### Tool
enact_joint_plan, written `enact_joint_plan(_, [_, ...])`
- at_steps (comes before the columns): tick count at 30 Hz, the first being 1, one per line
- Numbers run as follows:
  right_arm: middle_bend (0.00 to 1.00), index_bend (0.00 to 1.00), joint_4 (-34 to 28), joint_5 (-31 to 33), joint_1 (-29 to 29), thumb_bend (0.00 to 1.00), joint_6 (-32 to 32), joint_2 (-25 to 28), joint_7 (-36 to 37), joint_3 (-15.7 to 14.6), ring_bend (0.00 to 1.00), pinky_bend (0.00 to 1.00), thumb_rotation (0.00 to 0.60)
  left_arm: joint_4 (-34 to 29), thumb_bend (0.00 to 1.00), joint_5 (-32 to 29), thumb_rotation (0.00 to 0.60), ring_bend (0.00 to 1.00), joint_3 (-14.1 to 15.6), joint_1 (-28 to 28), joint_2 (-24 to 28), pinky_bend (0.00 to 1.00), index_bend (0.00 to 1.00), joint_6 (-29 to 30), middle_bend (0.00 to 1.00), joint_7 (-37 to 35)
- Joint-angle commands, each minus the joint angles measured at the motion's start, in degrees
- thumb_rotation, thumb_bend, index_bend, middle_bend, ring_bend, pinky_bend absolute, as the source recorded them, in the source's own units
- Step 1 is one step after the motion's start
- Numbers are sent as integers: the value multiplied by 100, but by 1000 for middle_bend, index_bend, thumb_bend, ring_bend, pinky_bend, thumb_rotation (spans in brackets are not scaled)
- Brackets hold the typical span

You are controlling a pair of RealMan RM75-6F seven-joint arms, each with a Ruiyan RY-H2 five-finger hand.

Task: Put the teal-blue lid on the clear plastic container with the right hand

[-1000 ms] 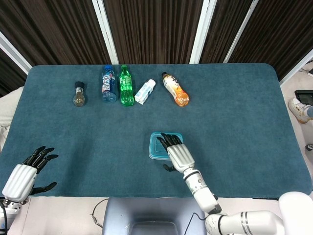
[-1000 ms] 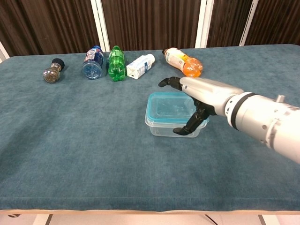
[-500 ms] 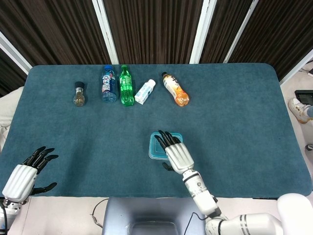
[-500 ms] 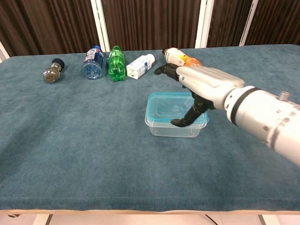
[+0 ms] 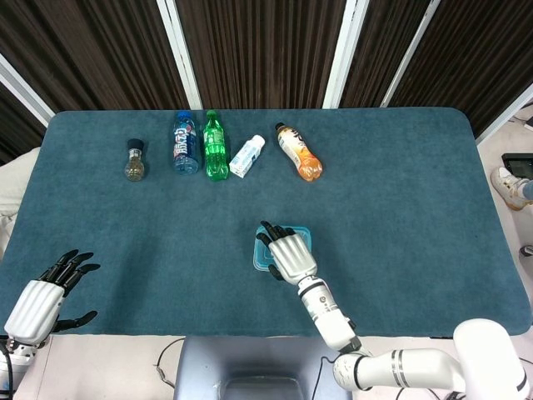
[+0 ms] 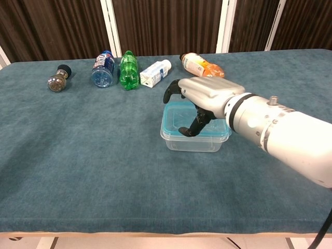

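Observation:
The clear plastic container (image 6: 189,143) stands in the middle of the table with the teal-blue lid (image 6: 176,118) lying on top of it. My right hand (image 6: 205,94) hovers flat over the lid, palm down. Its fingers (image 6: 171,88) bend down past the lid's far left edge, and its thumb reaches down to the lid's top. In the head view the right hand (image 5: 287,250) covers most of the lid (image 5: 260,255). It grips nothing. My left hand (image 5: 42,293) rests apart at the table's near left corner, fingers spread and empty.
Along the far side lie a small glass jar (image 5: 135,160), a blue bottle (image 5: 185,143), a green bottle (image 5: 215,146), a small white bottle (image 5: 247,156) and an orange bottle (image 5: 298,152). The orange bottle (image 6: 202,66) lies just behind my right hand.
My right hand has swung left from the container's right side to above the lid, and its thumb has come up from the side wall onto the lid. The left hand has not moved.

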Motion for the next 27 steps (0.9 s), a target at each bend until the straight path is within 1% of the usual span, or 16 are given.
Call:
enact_joint_plan(1, [203, 366, 120, -3, 31, 478, -38, -57, 59, -6, 241, 387, 600, -1, 414, -4, 600, 87, 0, 0, 2, 319, 252, -3, 138, -4])
enact_joint_plan(9, [203, 366, 360, -25, 53, 477, -180, -118, 251, -65, 241, 387, 600, -7, 414, -11, 600, 101, 0, -1, 10, 320, 253, -10, 144, -15])
enact_joint_plan(27, [203, 366, 455, -58, -15, 477, -341, -85, 507, -233, 241, 387, 600, -14, 413, -2, 600, 101, 8, 0, 16, 320, 252, -13, 144, -10])
